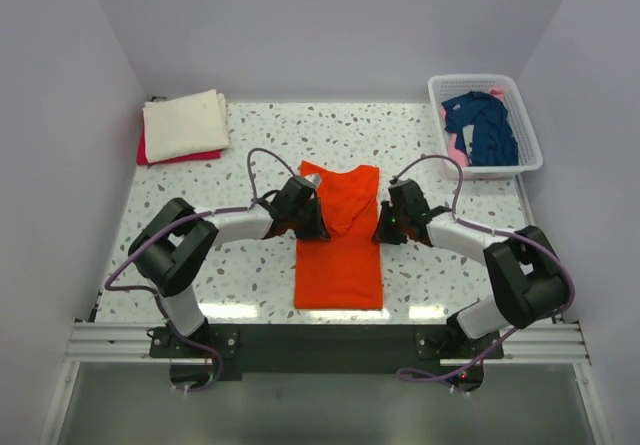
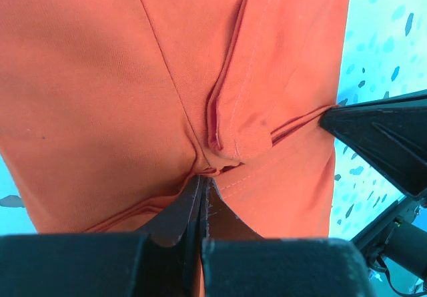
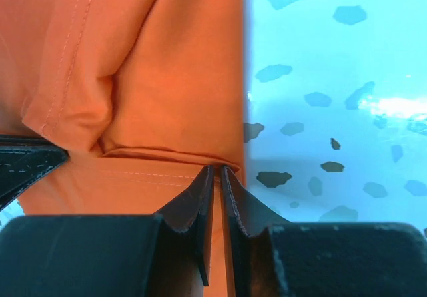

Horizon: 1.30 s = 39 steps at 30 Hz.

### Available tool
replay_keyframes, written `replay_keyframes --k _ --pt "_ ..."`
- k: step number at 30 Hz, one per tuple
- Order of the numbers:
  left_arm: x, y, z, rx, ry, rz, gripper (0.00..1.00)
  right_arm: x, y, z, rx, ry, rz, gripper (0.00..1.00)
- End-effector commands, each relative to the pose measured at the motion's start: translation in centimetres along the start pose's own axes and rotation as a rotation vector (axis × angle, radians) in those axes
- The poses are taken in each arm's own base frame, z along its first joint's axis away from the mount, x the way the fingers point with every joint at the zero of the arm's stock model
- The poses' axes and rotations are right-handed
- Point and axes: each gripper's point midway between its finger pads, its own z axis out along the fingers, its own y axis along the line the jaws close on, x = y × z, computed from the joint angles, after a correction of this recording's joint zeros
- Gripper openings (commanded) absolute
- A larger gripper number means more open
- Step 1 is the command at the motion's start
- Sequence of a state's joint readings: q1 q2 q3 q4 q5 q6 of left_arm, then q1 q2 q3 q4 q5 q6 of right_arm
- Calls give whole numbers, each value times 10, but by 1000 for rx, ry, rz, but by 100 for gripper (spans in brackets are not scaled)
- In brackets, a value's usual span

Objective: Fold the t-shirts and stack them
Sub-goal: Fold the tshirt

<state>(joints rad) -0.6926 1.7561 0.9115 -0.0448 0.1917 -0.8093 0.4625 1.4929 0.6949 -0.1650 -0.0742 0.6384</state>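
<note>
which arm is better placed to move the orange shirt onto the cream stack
Left, probably: the cream stack sits at the far left, on that arm's side, and its fingers pinch the orange shirt.

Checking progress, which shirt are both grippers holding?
The orange t-shirt mid-table; the cream one lies folded far left, the navy one in the basket.

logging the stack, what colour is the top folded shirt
Cream: the folded cream cloth shirt shows best in the top external view.
</note>
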Motion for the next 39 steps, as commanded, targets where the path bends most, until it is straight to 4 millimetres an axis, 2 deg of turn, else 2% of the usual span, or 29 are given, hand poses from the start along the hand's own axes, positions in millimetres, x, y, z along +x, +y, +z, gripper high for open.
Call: replay_keyframes --k 1,6,9,10,13,15,16,21,23,24,28,29,31,32,33,34,35,37,39 --pt "-4 7 4 -13 -12 13 0 1 -13 -5 33 -6 -14 14" --pt "-12 -4 0 10 -19 37 0 0 -14 -6 37 2 -14 14" --pt "-25 -14 -10 32 -51 60 1 -3 -13 -9 39 -1 -18 14" --pt "-32 -18 -18 42 -72 62 5 -6 -13 -12 38 -10 -17 14" --pt "-44 -11 -35 30 -109 53 10 -11 -11 -20 41 -23 -23 15" --pt "-46 3 -43 0 -120 41 10 -14 -10 -26 43 -24 -28 16" --pt "-50 3 -51 3 -138 41 11 -17 -8 -30 38 -35 -29 16" --pt "-43 23 -71 -30 -143 21 13 -22 -4 -44 31 -49 -35 18" --pt "-35 27 -79 -33 -140 23 16 -17 -4 -50 31 -29 -34 21" --pt "-32 30 -82 -39 -137 19 19 -16 -2 -57 18 -32 -36 26" --pt "14 44 -98 -8 -82 -12 42 7 -3 -74 -24 12 -30 42" --pt "24 45 -101 9 -64 -27 44 23 -14 -76 0 50 -24 44" --pt "50 53 -107 24 -30 -41 47 36 -13 -86 -39 64 -15 48" --pt "59 53 -108 43 -8 -58 47 54 -21 -87 -31 109 3 50" --pt "74 60 -108 35 24 -70 48 64 -20 -90 -53 133 15 52" --pt "79 58 -112 51 24 -73 49 68 -19 -95 -72 131 19 52" --pt "85 57 -113 66 40 -90 49 84 -26 -96 -62 169 44 52" --pt "101 57 -115 84 64 -93 50 95 -24 -101 -97 183 56 52" --pt "115 53 -115 104 86 -99 51 113 -27 -100 -97 222 78 52"
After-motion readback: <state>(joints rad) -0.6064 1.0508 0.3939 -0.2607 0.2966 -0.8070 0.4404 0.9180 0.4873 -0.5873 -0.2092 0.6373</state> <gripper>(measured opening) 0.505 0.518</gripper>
